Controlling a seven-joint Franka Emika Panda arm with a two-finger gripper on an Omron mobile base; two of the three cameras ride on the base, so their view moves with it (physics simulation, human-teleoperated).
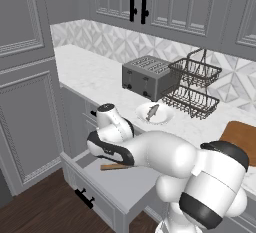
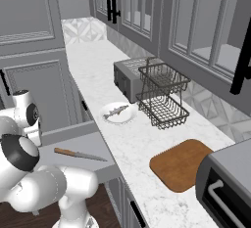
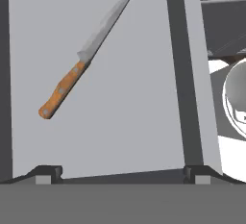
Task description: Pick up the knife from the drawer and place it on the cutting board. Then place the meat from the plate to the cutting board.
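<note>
The knife [image 3: 84, 57] is lying flat on the grey floor of the open drawer [image 3: 134, 98], handle toward the drawer's front and blade angling back toward the cabinet, with nothing touching it. The end effector [image 3: 122, 172] is hovering above it with its jaws spread as wide as they go and gripping nothing, so the first pick is not yet made. The drawer is standing pulled out below the front edge of the surface [image 2: 142, 139]. Up on that surface, the meat [image 2: 116, 110] is resting on the plate [image 2: 128, 117], just in front of the toaster [image 2: 128, 75] and beside the wire rack [image 2: 164, 97]. Further along toward the right end, the cutting board [image 2: 181, 163] is sitting bare. I'm judging that both transfers are remaining: knife first, then meat.
</note>
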